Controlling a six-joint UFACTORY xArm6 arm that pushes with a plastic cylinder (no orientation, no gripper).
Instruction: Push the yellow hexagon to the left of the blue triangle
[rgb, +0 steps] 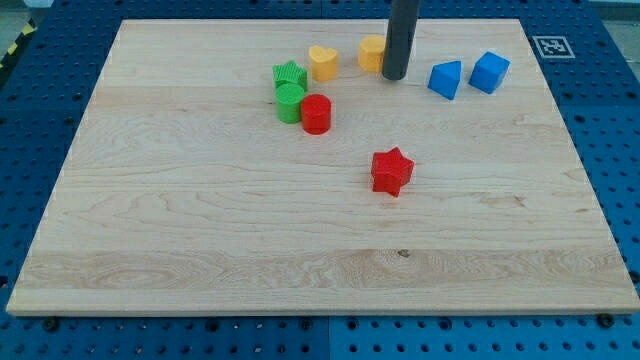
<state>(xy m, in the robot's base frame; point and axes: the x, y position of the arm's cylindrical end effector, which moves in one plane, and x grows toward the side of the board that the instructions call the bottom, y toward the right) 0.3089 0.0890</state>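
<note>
The yellow hexagon (371, 53) lies near the board's top edge, partly hidden behind my rod. My tip (393, 76) touches its right side. The blue triangle (446, 79) lies a short way to the right of my tip, apart from it. A blue cube (490, 72) sits just right of the triangle. A yellow heart (322, 62) lies to the left of the hexagon, with a gap between them.
A green star (290, 74), a green cylinder (290, 102) and a red cylinder (316, 114) cluster left of centre. A red star (391, 170) lies near the board's middle. The wooden board (150, 230) sits on a blue pegboard.
</note>
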